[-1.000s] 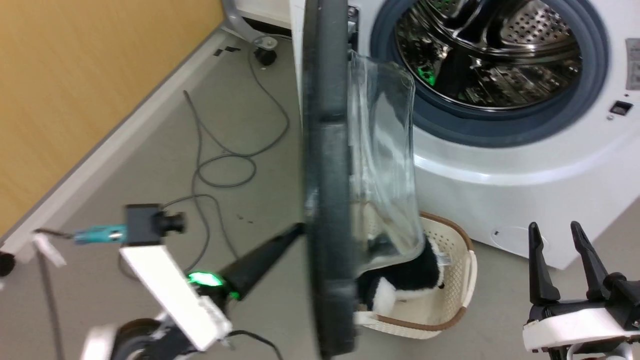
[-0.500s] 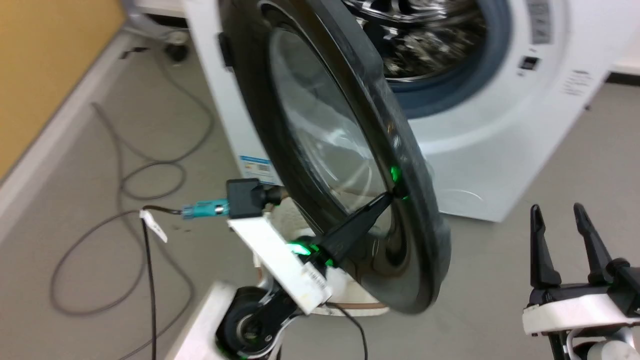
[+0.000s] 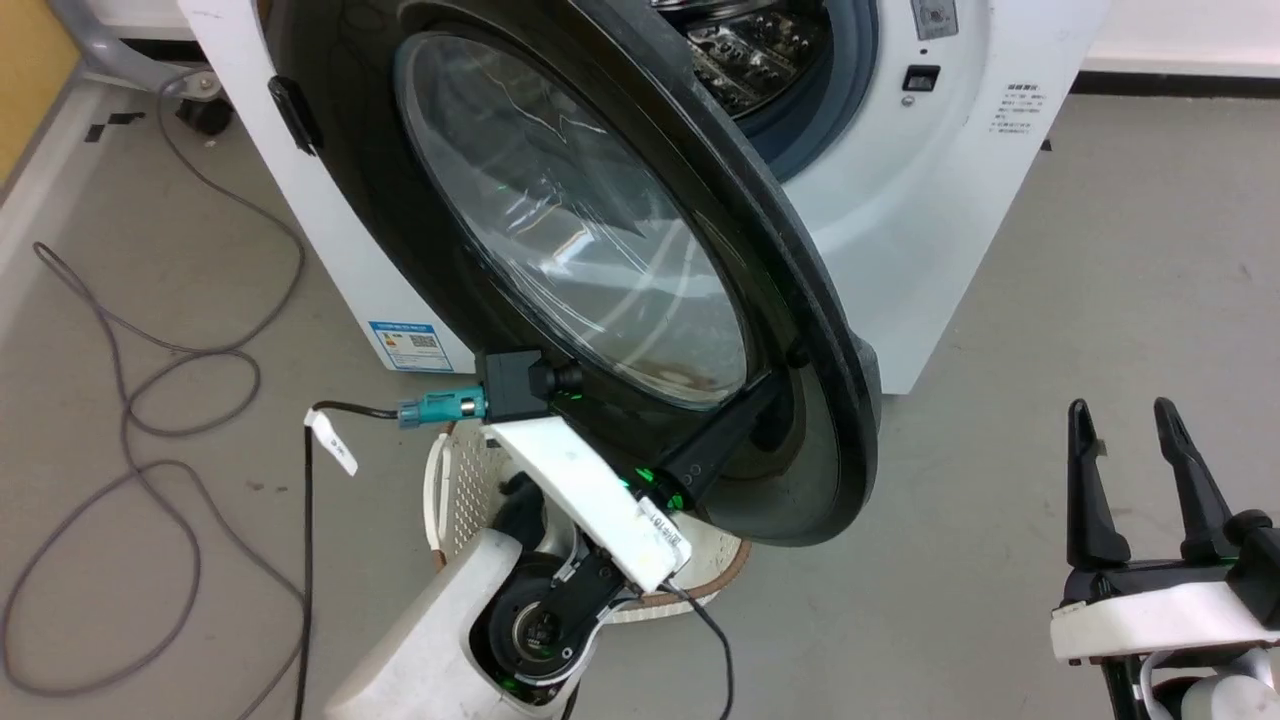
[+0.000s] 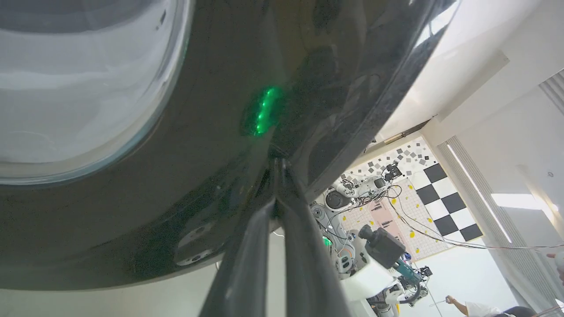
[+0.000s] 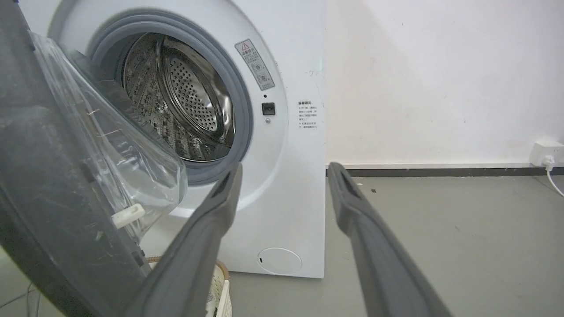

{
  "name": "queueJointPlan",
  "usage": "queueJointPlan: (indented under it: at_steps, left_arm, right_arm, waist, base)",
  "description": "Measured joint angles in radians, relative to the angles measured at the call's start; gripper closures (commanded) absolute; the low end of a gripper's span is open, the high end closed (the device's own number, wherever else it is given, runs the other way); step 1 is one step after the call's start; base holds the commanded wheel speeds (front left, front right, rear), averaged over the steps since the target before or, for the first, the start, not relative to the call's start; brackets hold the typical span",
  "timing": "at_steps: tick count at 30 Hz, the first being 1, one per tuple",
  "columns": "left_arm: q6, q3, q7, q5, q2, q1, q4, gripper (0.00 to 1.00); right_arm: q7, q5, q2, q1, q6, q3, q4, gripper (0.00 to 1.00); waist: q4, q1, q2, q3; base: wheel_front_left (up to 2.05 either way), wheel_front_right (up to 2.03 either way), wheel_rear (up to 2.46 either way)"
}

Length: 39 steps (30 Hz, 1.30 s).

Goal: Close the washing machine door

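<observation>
The washing machine door [image 3: 800, 330], round and glossy black with a clear glass window [image 3: 570, 230], stands partly swung toward the white washing machine [image 3: 950, 200], leaving a gap over the steel drum [image 3: 750, 50]. My left gripper [image 3: 770, 392] is shut with nothing between its fingers, its tip pressed on the door's outer face near the lower rim. The left wrist view shows the joined fingertips [image 4: 277, 165] touching the black door [image 4: 220, 132]. My right gripper [image 3: 1125, 420] hangs open at the lower right, apart from the door [image 5: 39, 176]. Past that open gripper [image 5: 284, 169] sits the drum [image 5: 185, 97].
A cream perforated basket [image 3: 460, 480] with something dark in it sits on the floor under the door and my left arm. Grey cables [image 3: 150, 380] loop across the floor at the left. A white wall and a socket [image 5: 544, 154] lie right of the machine.
The door has swung from edge-on toward the machine, its outer face now towards me, with my left gripper's tip against it. The head camera has shifted. The right gripper has moved sideways, keeping its height.
</observation>
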<state>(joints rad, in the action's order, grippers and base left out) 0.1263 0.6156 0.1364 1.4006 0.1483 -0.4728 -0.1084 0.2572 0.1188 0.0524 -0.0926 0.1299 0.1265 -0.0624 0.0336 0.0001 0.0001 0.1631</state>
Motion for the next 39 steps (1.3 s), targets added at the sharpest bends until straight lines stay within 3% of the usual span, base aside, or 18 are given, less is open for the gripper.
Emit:
queueJointPlan:
  at_steps: [5,11,14,21,22,23,24,25,26,27,33,39]
  left_arm:
    - [0.000,0.051,-0.088,-0.038,0.073,-0.006,0.014,1.00]
    - [-0.013,0.043,-0.342,-0.305,0.209,-0.032,-0.072,1.00]
    - [-0.098,-0.007,-0.385,-0.438,0.236,-0.033,-0.100,1.00]
    - [-0.398,-0.284,-0.393,-0.844,0.261,0.040,0.036,1.00]
    - [-0.431,-0.320,-0.393,-0.890,0.263,0.074,0.050,0.93]
    - [-0.455,-0.346,-0.393,-0.929,0.265,0.108,0.060,1.00]
    - [-0.472,-0.368,-0.393,-0.957,0.268,0.142,0.064,1.00]
    - [-0.487,-0.386,-0.393,-0.978,0.266,0.174,0.072,0.80]
    - [-0.498,-0.405,-0.393,-0.997,0.261,0.204,0.084,0.52]
    - [-0.504,-0.414,-0.393,-1.019,0.258,0.230,0.095,0.00]
    - [-0.511,-0.467,-0.393,-1.107,0.222,0.353,0.126,0.00]
    - [-0.497,-0.523,-0.393,-1.148,0.157,0.455,0.150,0.00]
  right_arm:
    - [0.000,0.012,0.000,0.000,0.000,-0.002,0.012,0.00]
    - [0.000,0.015,0.000,-0.003,0.000,0.011,0.058,0.00]
    - [0.000,0.024,0.000,-0.018,0.000,0.016,0.096,0.00]
    - [0.000,0.036,0.000,-0.078,0.000,-0.003,0.187,0.00]
    - [0.000,0.036,0.000,-0.087,0.000,-0.013,0.199,0.00]
    - [0.000,0.037,0.000,-0.096,0.000,-0.022,0.210,0.00]
    - [0.000,0.040,0.000,-0.107,0.000,-0.032,0.221,0.00]
    - [0.000,0.040,0.000,-0.116,0.000,-0.042,0.232,0.00]
    - [0.000,0.041,0.000,-0.124,0.000,-0.055,0.245,0.00]
    - [0.000,0.043,0.000,-0.131,0.000,-0.068,0.257,0.00]
    - [0.000,0.085,0.003,-0.160,0.000,-0.158,0.319,0.00]
    - [0.000,0.108,0.051,-0.169,0.000,-0.293,0.353,0.00]
  waist:
    - [0.012,0.0000,0.0000,-0.020]
    - [0.029,-0.0001,0.0000,-0.053]
    - [0.042,0.0000,0.0000,-0.069]
    - [0.075,-0.0001,0.0000,-0.097]
    - [0.079,-0.0001,0.0000,-0.099]
    - [0.083,0.0000,0.0000,-0.101]
    - [0.087,-0.0001,0.0000,-0.103]
    - [0.092,0.0000,0.0000,-0.105]
    - [0.097,-0.0001,0.0000,-0.107]
    - [0.102,0.0000,0.0000,-0.109]
    - [0.135,0.0000,0.0000,-0.117]
    - [0.159,-0.0001,0.0000,-0.122]
  base:
    - [0.00,0.00,0.00]
    - [0.00,0.00,0.00]
    - [0.00,0.00,0.00]
    - [0.00,0.00,0.00]
    - [0.00,0.00,0.00]
    - [0.00,0.00,0.00]
    - [0.00,0.00,0.00]
    - [0.00,0.00,0.00]
    - [0.00,0.00,0.00]
    - [0.00,0.00,0.00]
    - [0.00,0.00,0.00]
    - [0.00,0.00,0.00]
